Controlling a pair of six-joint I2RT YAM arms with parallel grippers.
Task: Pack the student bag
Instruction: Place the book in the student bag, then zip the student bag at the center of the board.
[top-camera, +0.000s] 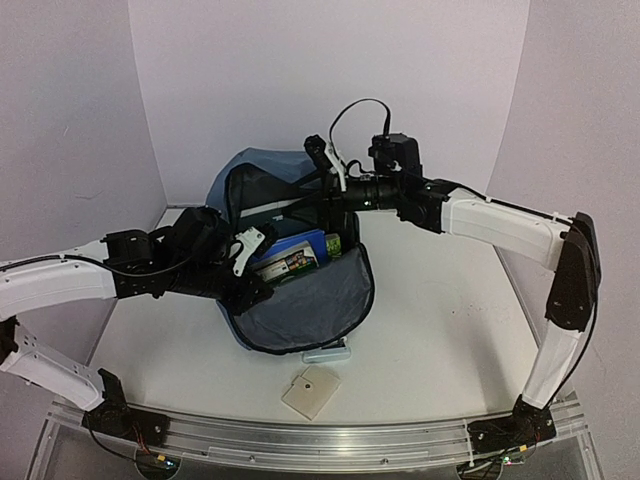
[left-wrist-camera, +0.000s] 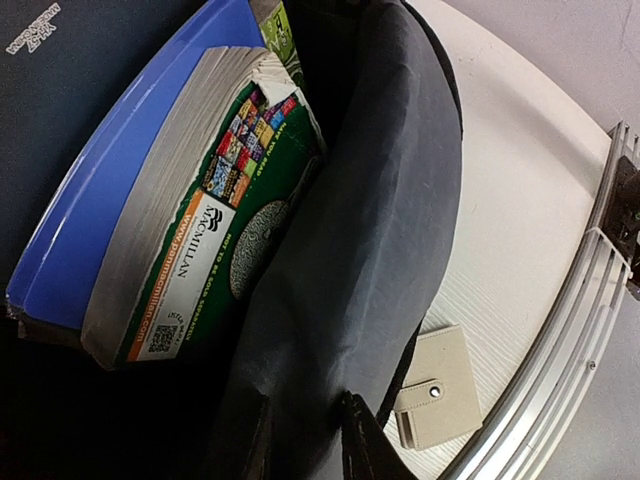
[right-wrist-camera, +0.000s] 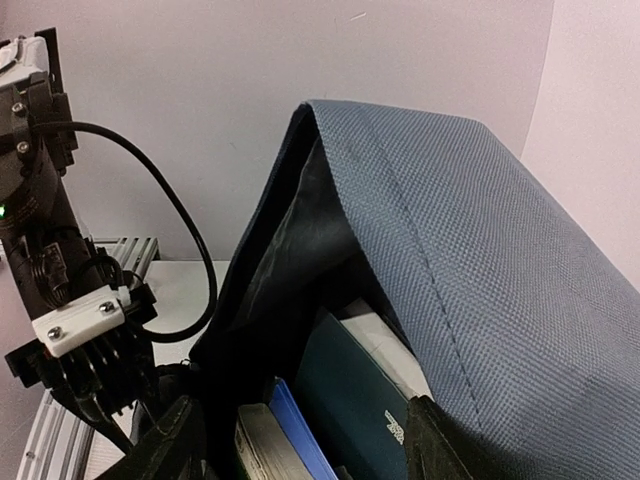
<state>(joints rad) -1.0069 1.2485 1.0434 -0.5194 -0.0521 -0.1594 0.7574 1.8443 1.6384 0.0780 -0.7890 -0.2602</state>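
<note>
The slate-blue student bag lies open in the middle of the table, its grey lining facing up. Inside are a blue book, a green Macmillan book and a dark teal book. My left gripper is at the bag's left rim, and its dark fingers are parted by the grey lining. My right gripper is open at the bag's far top edge. Its fingers stand wide apart, with the books between them and the blue outer fabric beside the right finger.
A beige snap wallet lies on the table in front of the bag and shows in the left wrist view. A pale blue flat item peeks out under the bag's front edge. The aluminium rail runs along the near edge.
</note>
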